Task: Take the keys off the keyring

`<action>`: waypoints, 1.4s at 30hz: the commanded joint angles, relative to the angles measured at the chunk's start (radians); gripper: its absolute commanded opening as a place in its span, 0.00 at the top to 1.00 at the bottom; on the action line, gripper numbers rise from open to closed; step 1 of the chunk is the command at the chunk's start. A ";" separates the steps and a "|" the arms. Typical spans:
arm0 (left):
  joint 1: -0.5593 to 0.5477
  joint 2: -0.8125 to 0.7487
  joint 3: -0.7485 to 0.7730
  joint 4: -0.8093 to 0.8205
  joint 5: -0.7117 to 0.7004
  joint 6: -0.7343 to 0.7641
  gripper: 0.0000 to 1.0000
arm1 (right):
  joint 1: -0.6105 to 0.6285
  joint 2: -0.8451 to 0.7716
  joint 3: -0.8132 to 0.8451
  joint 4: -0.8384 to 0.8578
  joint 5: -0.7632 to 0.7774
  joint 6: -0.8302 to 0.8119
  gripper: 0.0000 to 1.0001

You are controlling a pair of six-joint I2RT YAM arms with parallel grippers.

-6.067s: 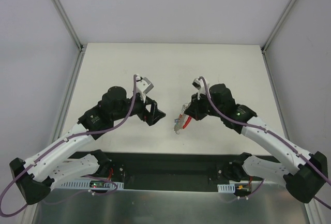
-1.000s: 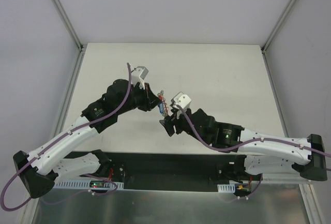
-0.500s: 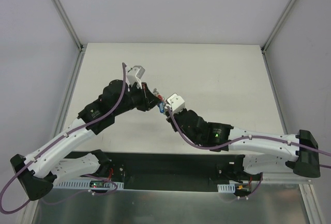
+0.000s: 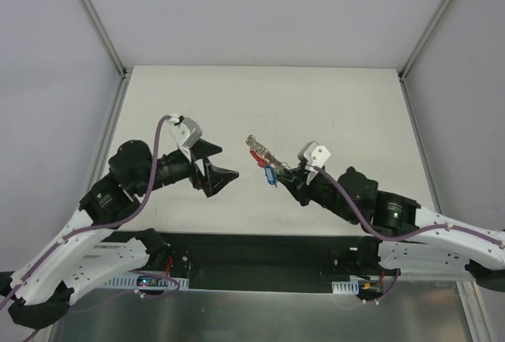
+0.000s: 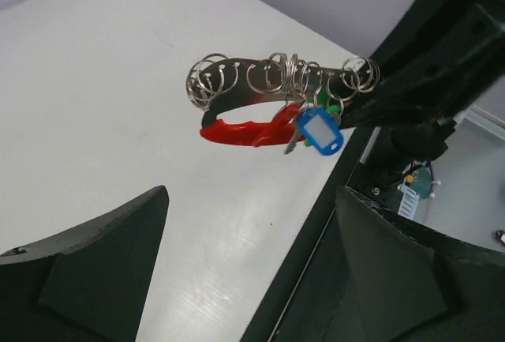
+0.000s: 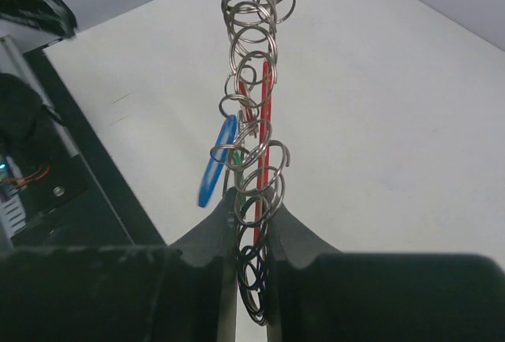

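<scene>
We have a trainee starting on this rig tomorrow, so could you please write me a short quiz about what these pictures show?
1. True or false: the left end effector is shut.
2. What colour is the tag hanging on the keyring? A blue, B yellow, C black.
3. Fill in: the right end effector is clamped on the ____.

Key: 1 false, it is open and apart from the rings; 2 A; 3 keyring.
</scene>
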State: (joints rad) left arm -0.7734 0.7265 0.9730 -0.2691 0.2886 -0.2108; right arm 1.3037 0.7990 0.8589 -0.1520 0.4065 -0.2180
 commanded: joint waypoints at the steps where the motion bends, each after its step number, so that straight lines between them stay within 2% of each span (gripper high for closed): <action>1: -0.007 -0.129 -0.039 -0.004 0.114 0.243 0.12 | -0.014 -0.141 -0.017 -0.095 -0.199 -0.040 0.99; 7: -0.009 -0.136 -0.069 -0.021 0.268 0.350 0.08 | -0.017 -0.237 -0.001 -0.178 -0.397 -0.075 0.99; 12: -0.009 -0.061 -0.024 -0.021 0.342 0.369 0.13 | -0.017 -0.207 0.032 -0.207 -0.527 -0.089 0.99; 14: -0.007 -0.035 -0.022 -0.019 0.357 0.379 0.14 | -0.018 -0.190 0.034 -0.205 -0.531 -0.092 0.99; 18: -0.007 0.001 -0.028 -0.019 0.516 0.392 0.16 | -0.017 -0.178 0.026 -0.175 -0.537 -0.096 0.99; 24: -0.007 0.017 -0.077 0.017 0.543 0.390 0.19 | -0.017 -0.158 0.034 -0.156 -0.584 -0.110 0.99; 32: -0.009 0.065 -0.105 0.082 0.670 0.335 0.26 | -0.023 -0.150 0.037 -0.123 -0.591 -0.119 0.99; 35: -0.009 0.074 -0.108 0.090 0.681 0.333 0.34 | -0.027 -0.139 0.037 -0.113 -0.591 -0.116 0.99; 36: -0.007 0.074 -0.109 0.094 0.682 0.332 0.42 | -0.029 -0.136 0.037 -0.112 -0.592 -0.115 0.99; 38: -0.009 0.073 -0.109 0.105 0.699 0.330 0.51 | -0.035 -0.129 0.034 -0.104 -0.595 -0.109 0.99; 39: -0.007 0.073 -0.109 0.108 0.711 0.332 0.64 | -0.037 -0.127 0.032 -0.101 -0.595 -0.107 0.99; 42: -0.007 0.071 -0.108 0.114 0.735 0.327 0.90 | -0.041 -0.118 0.038 -0.098 -0.546 -0.089 0.99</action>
State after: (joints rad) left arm -0.7734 0.8066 0.8612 -0.2142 0.9432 0.1146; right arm 1.2716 0.6792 0.8425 -0.3370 -0.1669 -0.3191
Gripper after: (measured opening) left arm 0.239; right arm 0.153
